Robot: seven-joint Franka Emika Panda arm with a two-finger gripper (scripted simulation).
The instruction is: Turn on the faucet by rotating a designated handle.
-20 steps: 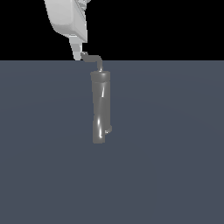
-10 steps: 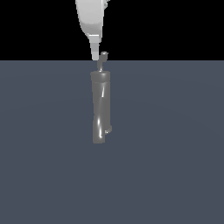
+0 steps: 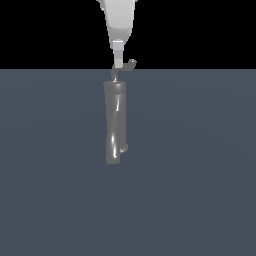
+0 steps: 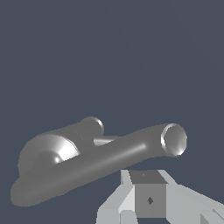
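The faucet (image 3: 115,125) is a tall glossy grey cylinder standing on the dark floor, with a small nub (image 3: 123,149) low on its side. On its top sits the handle (image 3: 127,66), a thin bent rod whose flared tip points to the exterior view's right. My white gripper (image 3: 117,62) comes down from above, its narrow fingers together and touching the rod just above the cylinder's top. In the wrist view the handle (image 4: 118,155) runs across close below my gripper (image 4: 148,201), over the faucet (image 4: 46,151) body. Nothing is held between the fingers.
A flat grey-blue floor (image 3: 200,175) spreads all around the faucet. Black background fills the space above the horizon behind my arm.
My gripper has swept toward the exterior view's right. The handle turned with it: its arm pointed left one second ago and its tip now points right.
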